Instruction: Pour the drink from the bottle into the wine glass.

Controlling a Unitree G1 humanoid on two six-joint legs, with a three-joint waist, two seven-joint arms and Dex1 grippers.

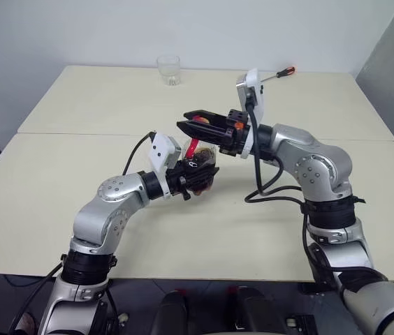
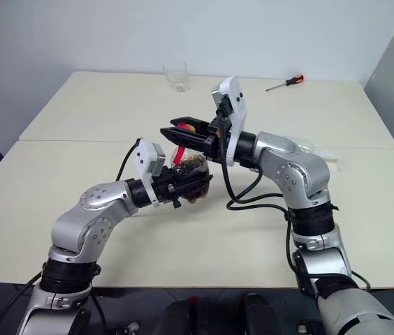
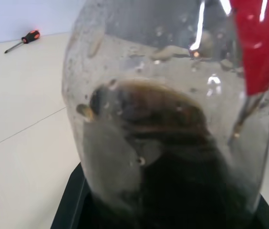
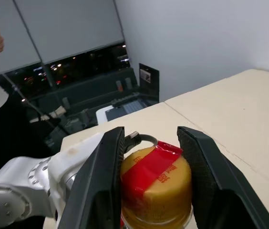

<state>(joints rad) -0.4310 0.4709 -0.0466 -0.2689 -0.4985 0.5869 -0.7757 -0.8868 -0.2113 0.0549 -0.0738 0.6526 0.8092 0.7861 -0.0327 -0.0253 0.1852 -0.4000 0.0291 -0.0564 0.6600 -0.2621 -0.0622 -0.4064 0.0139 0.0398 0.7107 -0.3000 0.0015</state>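
1. The bottle [image 1: 200,167] is held above the table [image 1: 78,202] in the left gripper [image 1: 195,176], clamped around its body.
2. The drink [image 3: 182,181] is seen dark in the bottle's lower part.
3. The yellow cap [image 4: 156,186] is bracketed by the right gripper [image 4: 156,191]; whether its fingers [image 4: 98,186] press the cap cannot be told.
4. A tumbler [image 1: 169,70] and a screwdriver [image 1: 281,72] are seen at the far edge.
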